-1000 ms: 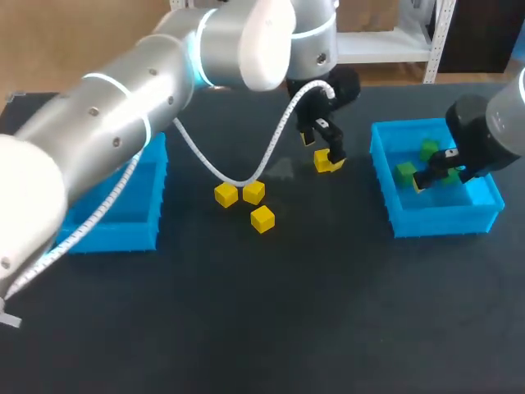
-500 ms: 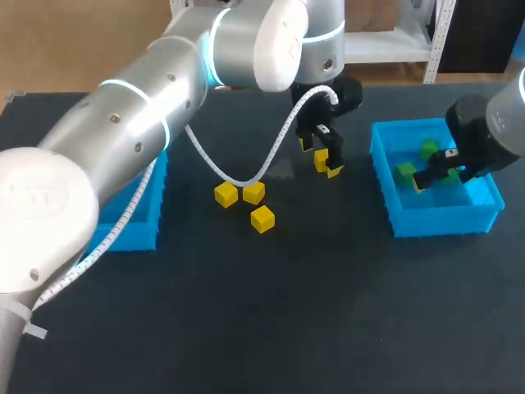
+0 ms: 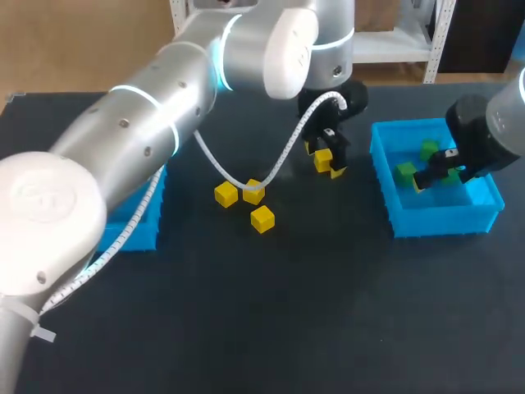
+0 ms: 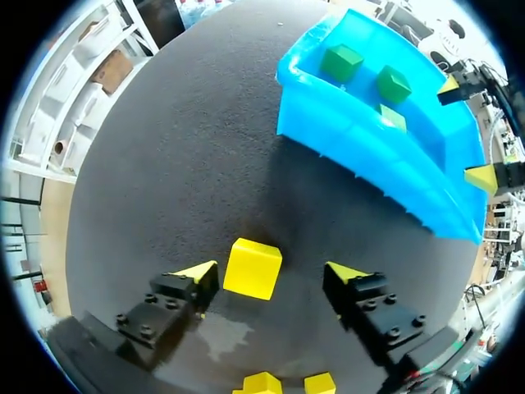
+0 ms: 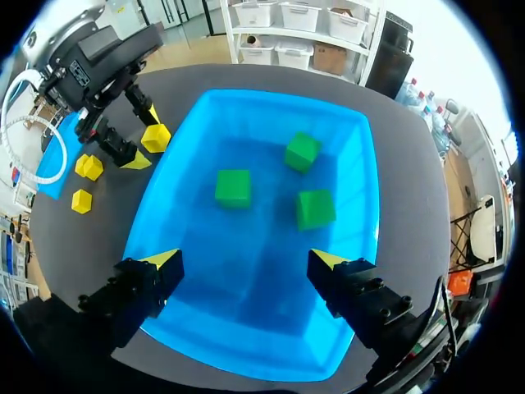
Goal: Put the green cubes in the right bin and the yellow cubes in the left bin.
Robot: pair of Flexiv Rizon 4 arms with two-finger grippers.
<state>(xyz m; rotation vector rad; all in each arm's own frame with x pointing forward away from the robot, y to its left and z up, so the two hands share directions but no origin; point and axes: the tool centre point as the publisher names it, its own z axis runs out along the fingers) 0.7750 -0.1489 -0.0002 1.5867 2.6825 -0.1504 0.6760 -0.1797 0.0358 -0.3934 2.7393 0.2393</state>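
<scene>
- Your left gripper (image 4: 271, 272) stands open. The small, smooth yellow plastic cube (image 4: 253, 268) sits on the dark table (image 4: 164, 164) between its fingers, nearer one tip.
- Your right gripper (image 5: 244, 261) hangs wide open over the blue plastic right bin (image 5: 365, 189) — three green cubes (image 5: 233, 187) lie inside.

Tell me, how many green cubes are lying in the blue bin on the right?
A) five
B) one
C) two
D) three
D: the right wrist view looks straight down into the right bin and shows three green cubes lying apart on its floor, with no others in it.
</scene>
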